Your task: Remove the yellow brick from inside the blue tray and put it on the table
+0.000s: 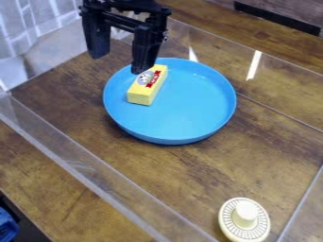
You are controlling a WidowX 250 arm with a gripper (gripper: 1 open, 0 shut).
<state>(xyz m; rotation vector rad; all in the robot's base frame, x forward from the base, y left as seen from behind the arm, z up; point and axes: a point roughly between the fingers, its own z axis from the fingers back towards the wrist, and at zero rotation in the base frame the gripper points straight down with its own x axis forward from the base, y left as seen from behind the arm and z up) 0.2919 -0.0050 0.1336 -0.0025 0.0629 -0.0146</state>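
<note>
A dark brown wood-plank table, its grain running in long streaks, fills the scene, with clear acrylic walls standing along its edges and catching pale reflections. On it sits the blue tray, a round shallow dish with a raised rim and the largest object on the surface, placed toward the upper middle of the view. My black gripper hangs above the tray's upper-left rim, pointing straight down, its two fingers spread wide with nothing between them; the right finger reaches lowest, its tip appearing just over the far end of the block, though I cannot tell whether it touches. Well apart from the tray, in the lower right corner of the table, lies a cream ribbed disc, flat on the wood. Smallest of all, the yellow brick lies flat inside the tray against its left side, a small red-and-white mark at its upper end, under my fingers.
</note>
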